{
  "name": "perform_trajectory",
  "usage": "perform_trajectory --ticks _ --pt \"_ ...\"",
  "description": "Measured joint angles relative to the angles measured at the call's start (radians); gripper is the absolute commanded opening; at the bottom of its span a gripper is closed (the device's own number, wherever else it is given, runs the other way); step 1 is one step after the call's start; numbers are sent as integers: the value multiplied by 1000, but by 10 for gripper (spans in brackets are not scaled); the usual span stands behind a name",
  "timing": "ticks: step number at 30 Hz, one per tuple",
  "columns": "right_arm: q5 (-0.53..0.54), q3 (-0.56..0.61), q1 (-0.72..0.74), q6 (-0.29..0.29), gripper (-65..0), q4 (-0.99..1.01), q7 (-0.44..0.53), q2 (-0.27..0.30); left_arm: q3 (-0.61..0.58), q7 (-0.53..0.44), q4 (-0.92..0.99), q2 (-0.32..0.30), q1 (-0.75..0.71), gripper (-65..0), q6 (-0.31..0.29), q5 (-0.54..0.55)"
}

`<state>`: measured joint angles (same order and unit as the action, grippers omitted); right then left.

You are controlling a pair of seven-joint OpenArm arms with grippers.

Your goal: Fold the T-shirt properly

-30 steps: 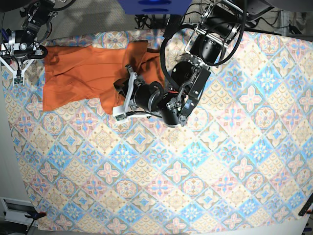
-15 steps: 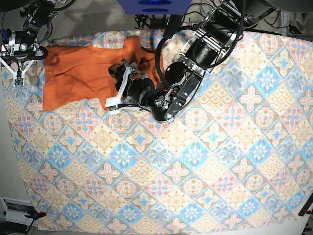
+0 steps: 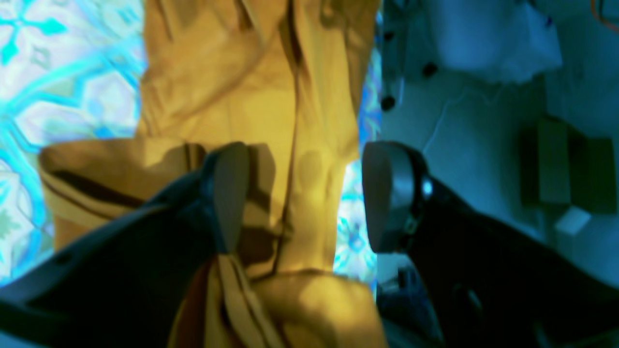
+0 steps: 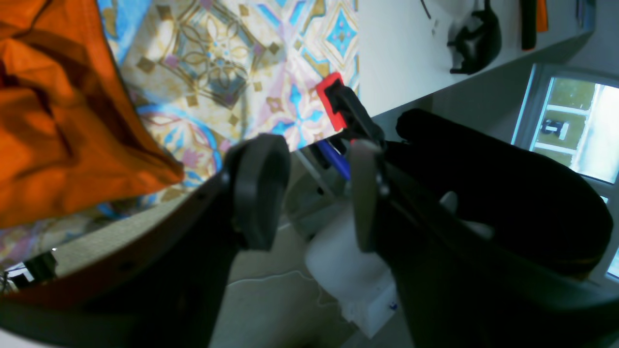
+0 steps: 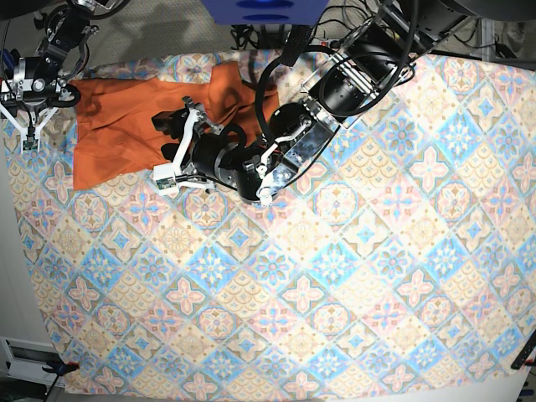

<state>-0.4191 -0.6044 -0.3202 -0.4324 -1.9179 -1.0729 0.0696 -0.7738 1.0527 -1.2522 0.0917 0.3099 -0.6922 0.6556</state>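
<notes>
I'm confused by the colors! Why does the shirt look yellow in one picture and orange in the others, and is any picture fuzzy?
Left wrist view: a blue-green tint turns the T-shirt yellow, and everything is soft and blurry. Right wrist view: the shirt shows true orange, with a bright, washed-out window on the right. Base view: sharp and evenly lit, shirt plainly orange.
</notes>
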Motion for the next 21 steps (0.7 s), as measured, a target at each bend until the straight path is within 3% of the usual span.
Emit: perform_trajectory --ticks 5,11,13,17,19,21 --pt "0 0 6 0 -406 0 19 0 35 -104 0 -3 -34 -338 -1 5" --pt "0 -1 22 -1 -405 0 86 0 348 -113 -3 -14 -67 -439 3 7" --pt "0 -3 44 -1 -405 0 82 0 456 -90 -7 -60 -76 -437 4 18" --pt "0 -3 79 -10 -405 0 90 4 563 47 -31 -170 -103 -437 7 -13" --pt "0 -4 93 -50 -404 0 84 5 595 60 -104 -229 -127 -437 5 -7" --pt "-5 -8 124 -124 -387 0 66 6 632 56 -185 -278 -153 -437 0 4"
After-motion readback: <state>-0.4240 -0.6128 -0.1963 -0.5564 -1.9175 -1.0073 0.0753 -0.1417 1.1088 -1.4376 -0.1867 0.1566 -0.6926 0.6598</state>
